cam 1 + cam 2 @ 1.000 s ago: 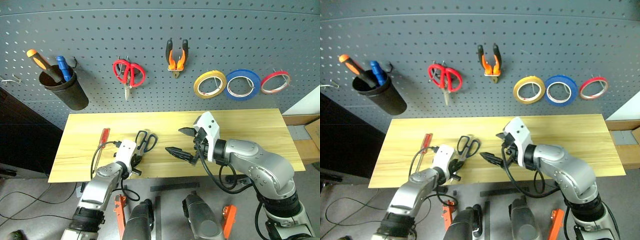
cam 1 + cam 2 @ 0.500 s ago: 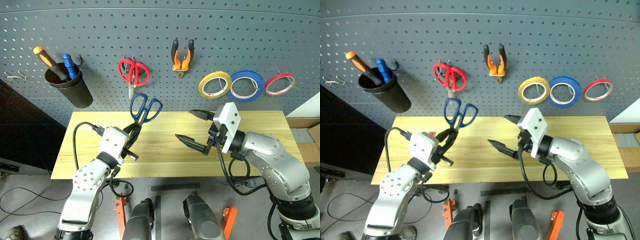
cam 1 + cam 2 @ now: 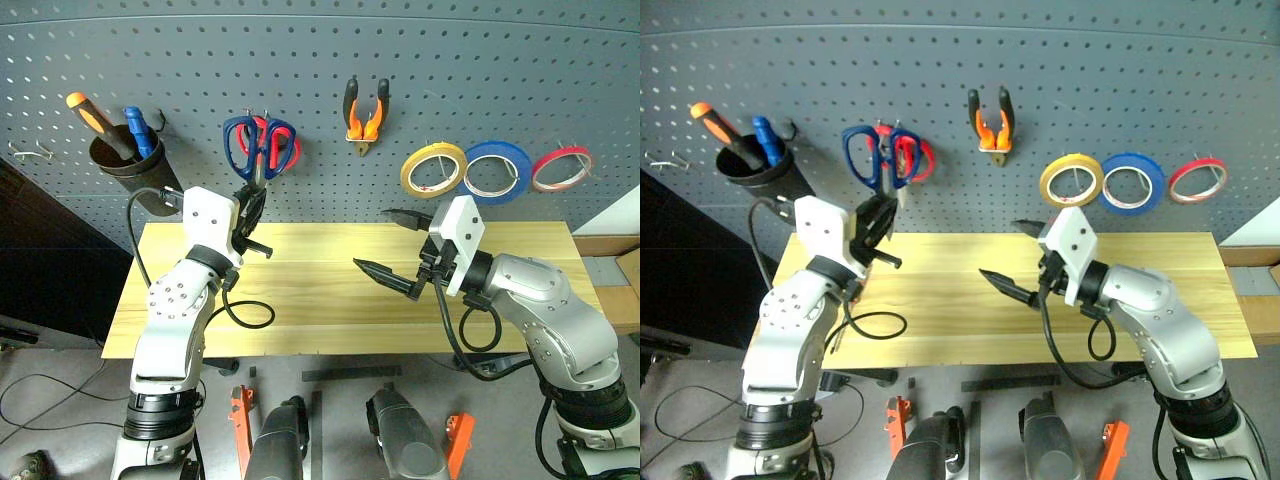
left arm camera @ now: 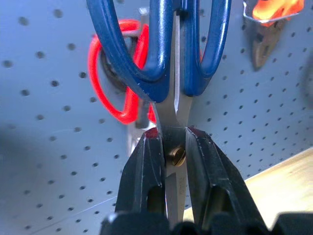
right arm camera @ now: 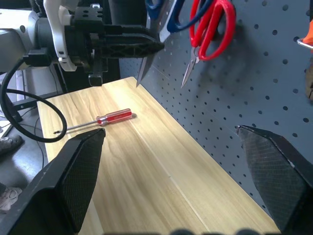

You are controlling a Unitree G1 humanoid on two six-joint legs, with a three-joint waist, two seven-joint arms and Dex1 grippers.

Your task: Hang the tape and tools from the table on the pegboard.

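Left arm raised, right arm level
Left gripper (image 3: pixel 250 205) clamped tight, pointing far and roughly level; right gripper (image 3: pixel 388 247) spread wide, aimed left.

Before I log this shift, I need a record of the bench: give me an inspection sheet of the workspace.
Surface: table, light wood, on it a red-handled screwdriver.
Job's things: blue-handled scissors held up against the pegboard; pliers and yellow tape hang there.
Clutter: red scissors, blue roll, red roll, cup of screwdrivers.
Grippers: left tool shut on scissors; right tool open, empty.
Cables: black loop under left arm.
Surroundings: cables on the floor.
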